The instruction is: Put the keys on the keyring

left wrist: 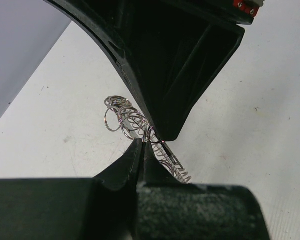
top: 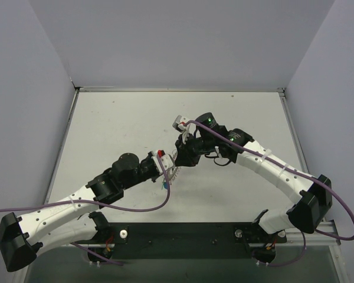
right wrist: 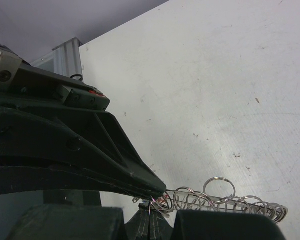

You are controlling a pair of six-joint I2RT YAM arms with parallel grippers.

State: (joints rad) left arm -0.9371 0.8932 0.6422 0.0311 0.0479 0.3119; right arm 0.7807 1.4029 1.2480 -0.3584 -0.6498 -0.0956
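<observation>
A robotics lab cell: a white table (top: 135, 118) boxed in by plain grey walls (top: 183, 41), with two cabled arms (top: 76, 206) bolted to a black rail (top: 183, 233) at its near edge.

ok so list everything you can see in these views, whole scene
silvery coil-rimmed metal keyring: one, silver, mid-table between both arms' jaws
keys: none that can be made out
white table: one, white, under everything
grey walls: three, pale grey, around the table
purple cables: two, purple, one along each arm
black base rail: one, black, near edge
left arm: one, white and black, jaws shut on the keyring
right arm: one, white and black, jaws shut on the keyring
</observation>
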